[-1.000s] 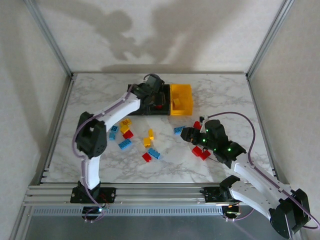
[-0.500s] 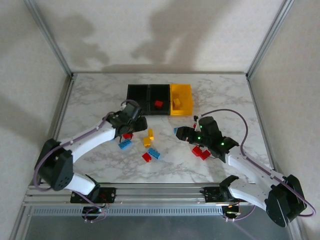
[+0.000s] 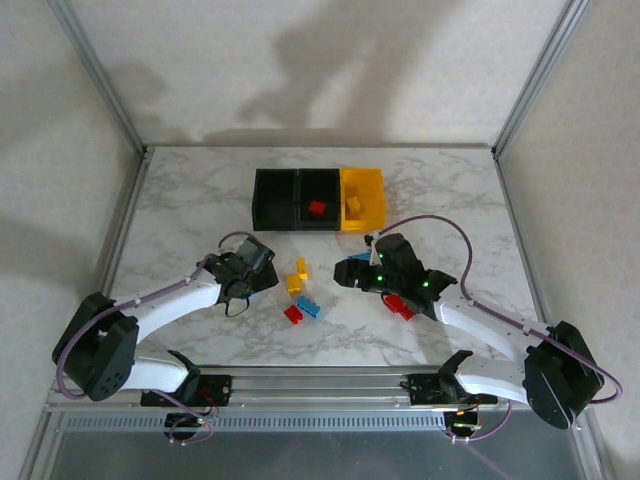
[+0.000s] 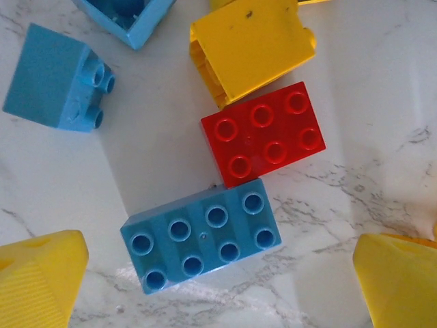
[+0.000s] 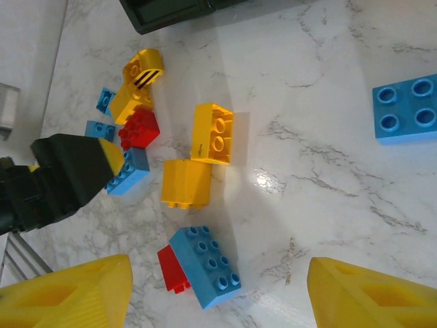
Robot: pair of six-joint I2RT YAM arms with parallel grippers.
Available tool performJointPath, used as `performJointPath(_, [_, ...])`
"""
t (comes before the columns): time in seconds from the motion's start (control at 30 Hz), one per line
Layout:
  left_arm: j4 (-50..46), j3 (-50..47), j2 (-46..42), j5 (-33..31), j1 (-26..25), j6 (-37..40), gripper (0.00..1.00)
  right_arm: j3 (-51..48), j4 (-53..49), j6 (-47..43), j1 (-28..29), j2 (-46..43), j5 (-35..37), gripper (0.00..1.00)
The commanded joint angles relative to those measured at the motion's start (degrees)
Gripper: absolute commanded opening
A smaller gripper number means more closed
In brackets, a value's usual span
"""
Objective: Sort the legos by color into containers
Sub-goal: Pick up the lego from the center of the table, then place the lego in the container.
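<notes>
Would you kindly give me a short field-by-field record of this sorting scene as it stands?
left gripper: open, over the blue eight-stud brick and red six-stud brick
right gripper: open, holding nothing
middle black bin: red lego inside
yellow bin: yellow lego inside
table: loose legos in red, blue and yellow, unsorted
</notes>
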Motion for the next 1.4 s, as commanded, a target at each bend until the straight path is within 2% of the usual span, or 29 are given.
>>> performJointPath(0.0, [2.8, -1.7, 1.9, -0.6, 0.3, -3.3, 0.99, 1.9, 0.9, -0.3, 0.4, -0.2, 1.3, 0.68])
performJointPath(0.17, [4.8, -1.5, 6.0, -1.2, 0.3, -3.7, 0.97, 1.6, 0.4, -0.1, 0.4, -0.5, 1.6, 0.68])
performJointPath(0.27, [5.0, -1.1, 7.7, -2.2, 0.4, -3.7, 0.93, 1.5, 0.2, 0.0, 0.4, -0.9, 2.0, 0.68])
performJointPath(0.53, [4.1, -0.3, 9.1, -1.2, 0.2, -2.4, 0.59, 1.3, -0.3, 0.1, 0.4, -1.1, 2.8, 0.68])
performJointPath(0.7, [0.5, 0.7, 5.2, -1.2, -0.3, -1.5, 0.54, 1.3, 0.4, 0.1, 0.4, -0.7, 2.3, 0.68])
performJointPath(0.87, [-3.5, 4.5, 1.0, -2.6, -0.3, 0.6, 0.53, 1.8, 0.9, -0.3, 0.4, 0.0, 1.7, 0.68])
performJointPath(1.07, [-5.9, 15.6, 3.8, -1.8, 0.5, 10.3, 0.54, 2.6, 0.6, -0.6, 0.4, 0.0, 1.7, 0.68])
performJointPath(1.37, [-17.4, 43.3, 20.7, -1.0, 4.4, 35.6, 0.57, 2.2, -0.1, 0.1, 0.6, -2.4, 2.7, 0.68])
